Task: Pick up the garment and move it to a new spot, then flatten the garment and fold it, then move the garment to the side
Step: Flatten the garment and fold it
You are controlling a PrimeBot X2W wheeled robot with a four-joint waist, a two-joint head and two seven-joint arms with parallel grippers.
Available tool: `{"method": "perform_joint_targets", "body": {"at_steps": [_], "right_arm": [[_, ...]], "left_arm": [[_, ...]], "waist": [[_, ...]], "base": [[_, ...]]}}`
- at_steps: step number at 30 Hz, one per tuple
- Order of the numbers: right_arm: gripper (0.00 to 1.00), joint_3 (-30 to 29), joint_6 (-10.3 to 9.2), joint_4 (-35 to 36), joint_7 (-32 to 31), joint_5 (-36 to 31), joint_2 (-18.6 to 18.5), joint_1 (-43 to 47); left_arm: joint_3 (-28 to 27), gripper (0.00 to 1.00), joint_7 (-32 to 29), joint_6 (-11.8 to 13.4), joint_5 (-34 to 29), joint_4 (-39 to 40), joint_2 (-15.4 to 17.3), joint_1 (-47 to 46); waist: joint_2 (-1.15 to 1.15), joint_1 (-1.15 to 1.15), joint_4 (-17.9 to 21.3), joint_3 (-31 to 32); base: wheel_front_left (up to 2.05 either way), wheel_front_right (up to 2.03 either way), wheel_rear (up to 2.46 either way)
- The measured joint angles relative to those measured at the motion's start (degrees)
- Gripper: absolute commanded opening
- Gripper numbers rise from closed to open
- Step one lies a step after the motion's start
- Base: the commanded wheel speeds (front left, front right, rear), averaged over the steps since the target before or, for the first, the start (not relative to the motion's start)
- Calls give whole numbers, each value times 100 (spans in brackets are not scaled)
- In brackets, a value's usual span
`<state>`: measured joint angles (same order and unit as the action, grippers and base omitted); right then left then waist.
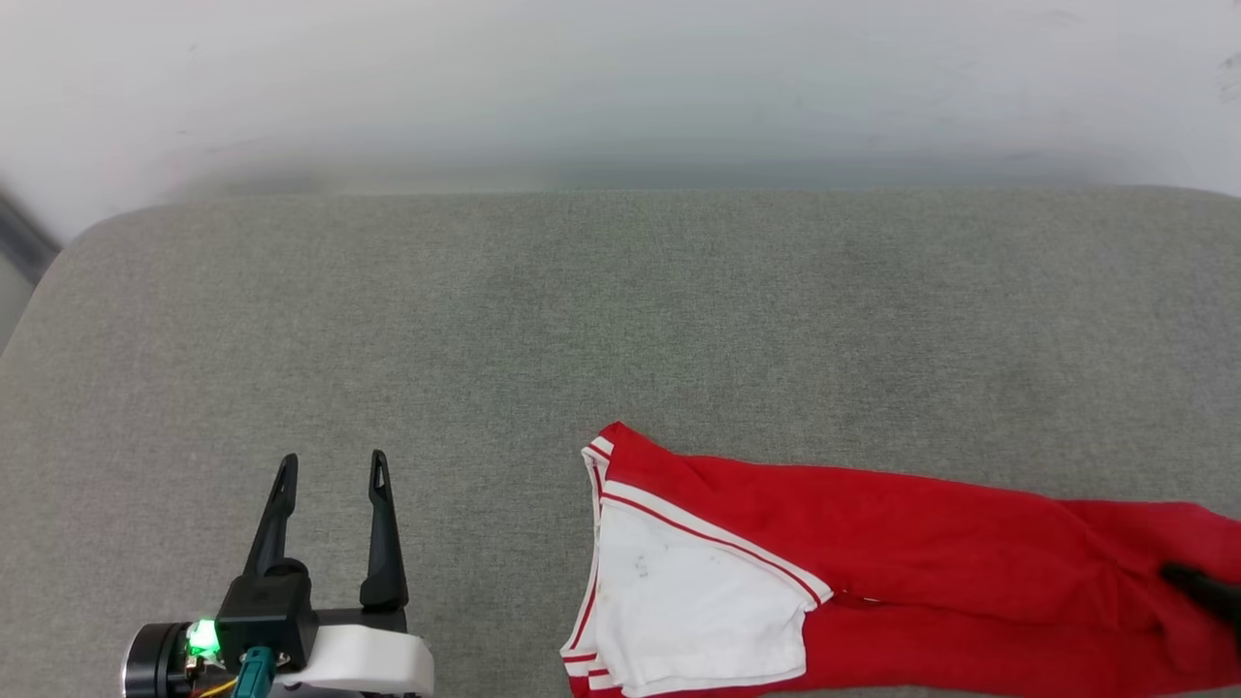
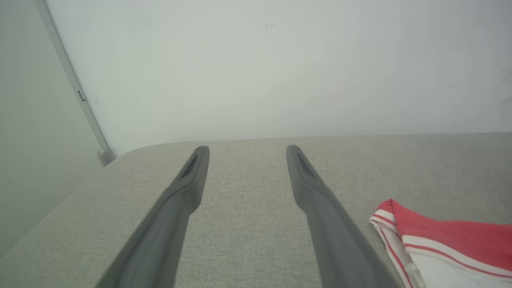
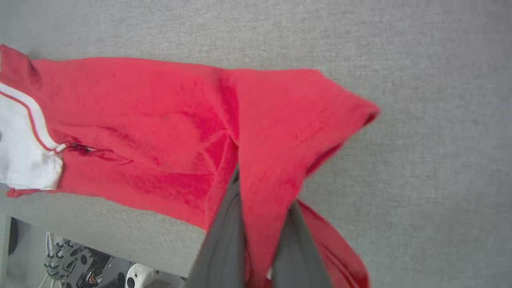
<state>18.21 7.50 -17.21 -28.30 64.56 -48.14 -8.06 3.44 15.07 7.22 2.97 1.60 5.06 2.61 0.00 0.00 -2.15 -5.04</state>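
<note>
The garment (image 1: 873, 543) is a red shirt with a white sleeve edged in red-and-white stripes, lying rumpled along the near right of the grey surface. Its striped sleeve end (image 2: 452, 240) shows to the right of my left gripper. In the right wrist view my right gripper (image 3: 262, 192) is shut on a fold of the garment (image 3: 160, 120), red cloth draped between and over its two fingers. A dark fingertip of that right gripper (image 1: 1202, 586) pokes into the cloth at the right edge. My left gripper (image 1: 332, 460) (image 2: 247, 149) stands open and holds nothing, well left of the garment.
A grey fabric-covered surface (image 1: 485, 320) with rounded corners stretches wide, backed by a white wall (image 1: 582, 87). Its near edge and the robot's base (image 3: 80, 268) appear below the garment in the right wrist view. A wall strip (image 2: 80, 96) runs down at the far left corner.
</note>
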Motion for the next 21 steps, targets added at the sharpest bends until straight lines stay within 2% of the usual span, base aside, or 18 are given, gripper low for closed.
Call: {"method": "perform_joint_targets", "body": {"at_steps": [5, 11, 15, 21], "right_arm": [[0, 54, 0, 891, -323, 133, 78, -2], [0, 381, 0, 1655, -733, 69, 620, -268], [0, 723, 0, 1759, -938, -326, 1048, -684], [0, 1402, 0, 1558, -1112, -867, 1769, -1475]], "left_arm": [[-73, 100, 0, -45, -34, 32, -34, 53], [-94, 100, 0, -103, -70, 42, -88, 48], [-89, 100, 0, -136, -74, 44, -123, -15], [-90, 100, 0, -165, -88, 25, -154, -164]], "waist": [[0, -1, 28, 38], [0, 0, -2, -30], [0, -1, -54, -137], [0, 0, -137, -329]], "base": [[0, 0, 0], [0, 0, 0], [0, 0, 0], [0, 0, 0]]}}
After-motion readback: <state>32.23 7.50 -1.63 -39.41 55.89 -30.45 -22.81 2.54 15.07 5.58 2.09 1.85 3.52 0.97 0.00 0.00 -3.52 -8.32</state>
